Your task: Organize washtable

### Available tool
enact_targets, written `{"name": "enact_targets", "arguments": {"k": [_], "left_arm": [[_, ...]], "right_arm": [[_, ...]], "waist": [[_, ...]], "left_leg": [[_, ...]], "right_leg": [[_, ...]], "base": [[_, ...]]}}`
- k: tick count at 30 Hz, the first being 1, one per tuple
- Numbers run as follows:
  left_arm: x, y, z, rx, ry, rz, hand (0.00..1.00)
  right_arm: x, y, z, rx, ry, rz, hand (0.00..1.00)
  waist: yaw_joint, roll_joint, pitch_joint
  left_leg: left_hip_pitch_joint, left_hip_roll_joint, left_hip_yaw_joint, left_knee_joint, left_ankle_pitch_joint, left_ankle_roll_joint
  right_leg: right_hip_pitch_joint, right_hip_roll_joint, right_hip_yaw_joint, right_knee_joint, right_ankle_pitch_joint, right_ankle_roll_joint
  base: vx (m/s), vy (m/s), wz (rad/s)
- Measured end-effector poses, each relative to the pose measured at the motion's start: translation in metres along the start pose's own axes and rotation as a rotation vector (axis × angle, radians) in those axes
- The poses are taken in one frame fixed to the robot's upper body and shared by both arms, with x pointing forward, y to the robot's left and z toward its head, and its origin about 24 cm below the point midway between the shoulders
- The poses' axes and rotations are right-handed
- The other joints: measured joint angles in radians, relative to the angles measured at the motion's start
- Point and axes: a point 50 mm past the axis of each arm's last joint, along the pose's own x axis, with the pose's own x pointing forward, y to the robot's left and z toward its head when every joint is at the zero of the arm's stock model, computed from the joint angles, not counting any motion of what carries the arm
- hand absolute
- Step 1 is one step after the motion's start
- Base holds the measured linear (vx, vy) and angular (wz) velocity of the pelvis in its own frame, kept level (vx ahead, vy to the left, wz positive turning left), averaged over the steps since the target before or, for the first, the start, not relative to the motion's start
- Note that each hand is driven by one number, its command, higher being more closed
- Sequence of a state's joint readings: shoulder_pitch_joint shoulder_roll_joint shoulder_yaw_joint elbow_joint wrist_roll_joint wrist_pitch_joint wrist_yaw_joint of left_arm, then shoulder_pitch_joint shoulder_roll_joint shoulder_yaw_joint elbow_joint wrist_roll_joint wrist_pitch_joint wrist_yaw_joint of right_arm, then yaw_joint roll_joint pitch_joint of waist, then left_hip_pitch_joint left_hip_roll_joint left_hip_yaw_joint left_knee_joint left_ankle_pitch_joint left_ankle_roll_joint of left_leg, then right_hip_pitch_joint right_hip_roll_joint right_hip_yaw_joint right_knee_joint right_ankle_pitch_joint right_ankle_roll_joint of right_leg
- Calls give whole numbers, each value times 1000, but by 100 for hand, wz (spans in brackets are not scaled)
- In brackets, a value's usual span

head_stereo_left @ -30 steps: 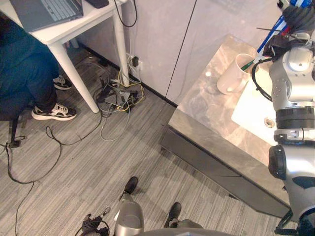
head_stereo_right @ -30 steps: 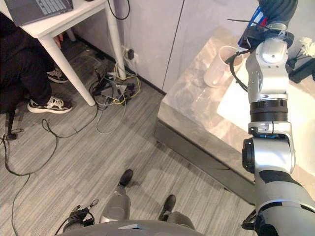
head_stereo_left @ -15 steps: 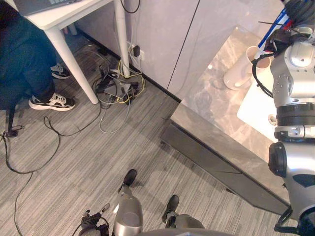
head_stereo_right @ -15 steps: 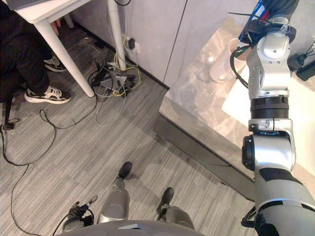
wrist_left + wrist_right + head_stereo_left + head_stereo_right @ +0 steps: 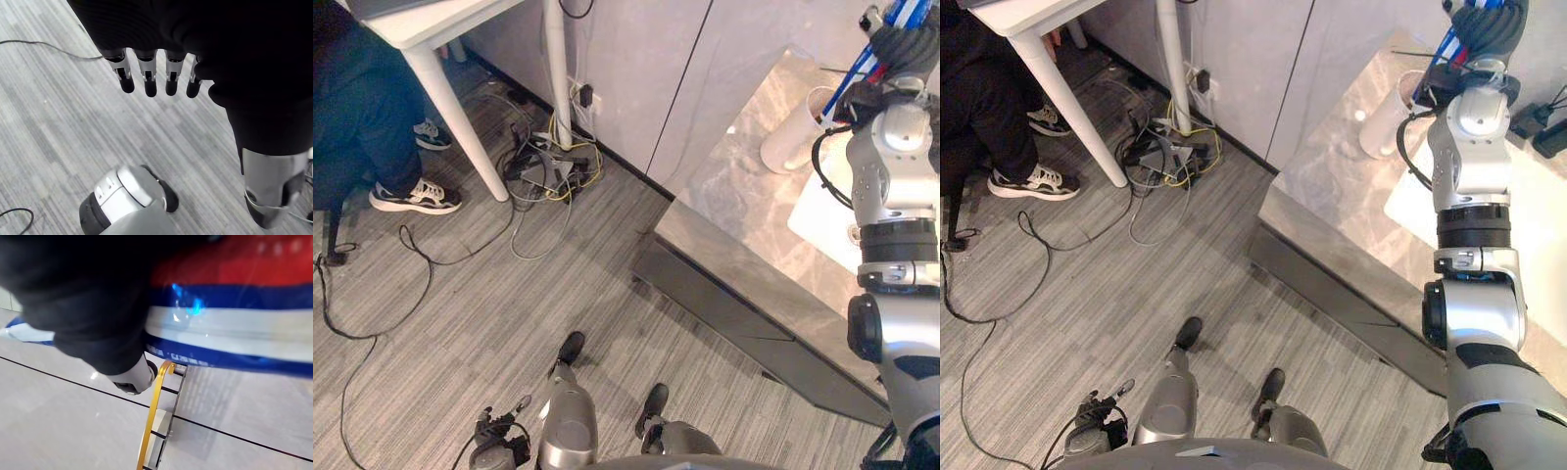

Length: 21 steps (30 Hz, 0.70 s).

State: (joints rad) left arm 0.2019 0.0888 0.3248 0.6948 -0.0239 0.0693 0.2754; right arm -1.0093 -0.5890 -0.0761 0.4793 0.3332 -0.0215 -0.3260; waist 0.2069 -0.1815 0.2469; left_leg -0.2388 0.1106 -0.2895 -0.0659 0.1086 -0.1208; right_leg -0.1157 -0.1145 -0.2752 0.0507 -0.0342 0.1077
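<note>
The surface (image 5: 744,211) was veined grey-beige marble, the cup (image 5: 790,145) white, the tube (image 5: 230,333) banded red, blue and white, the floor (image 5: 460,323) grey-streaked.

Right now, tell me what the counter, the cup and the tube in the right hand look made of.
Counter: polished stone, likely marble, from grey veining and reflected glare. Cup: matte white, ceramic or plastic; can't tell. Tube in the right hand: glossy plastic film, from bright highlights on its red, white and blue bands.
</note>
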Motion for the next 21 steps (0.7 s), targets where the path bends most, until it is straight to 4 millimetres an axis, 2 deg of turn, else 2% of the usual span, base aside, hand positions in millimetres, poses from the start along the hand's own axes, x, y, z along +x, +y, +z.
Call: {"name": "enact_targets", "arguments": {"k": [4,12,16,21], "left_arm": [[0,0,0,-1,0,-1,0],[0,0,2,-3,-9,-1,0],[0,-1,4,-4,-12,-2,0],[0,-1,4,-5,-13,-3,0]], "right_arm": [[-3,-3,-6,-10,18,-3,100],[-3,-5,-5,-4,15,-13,100],[-2,-5,0,7,-10,-12,100],[-8,-6,-12,-1,25,-11,100]], "waist": [[0,0,0],[-1,1,5],[-1,1,28],[0,0,33]], "left_leg": [[-2,0,4,0,1,-1],[-2,-1,5,3,0,0],[-1,-1,6,6,-2,1],[-7,-2,7,5,-1,0]], "right_leg": [[-6,-1,4,4,-1,0],[-7,-3,7,7,-1,1],[-8,-3,10,11,-4,2],[-13,-3,11,11,-4,2]], "base": [[0,-3,-2],[0,0,0],[0,0,0],[0,0,0]]}}
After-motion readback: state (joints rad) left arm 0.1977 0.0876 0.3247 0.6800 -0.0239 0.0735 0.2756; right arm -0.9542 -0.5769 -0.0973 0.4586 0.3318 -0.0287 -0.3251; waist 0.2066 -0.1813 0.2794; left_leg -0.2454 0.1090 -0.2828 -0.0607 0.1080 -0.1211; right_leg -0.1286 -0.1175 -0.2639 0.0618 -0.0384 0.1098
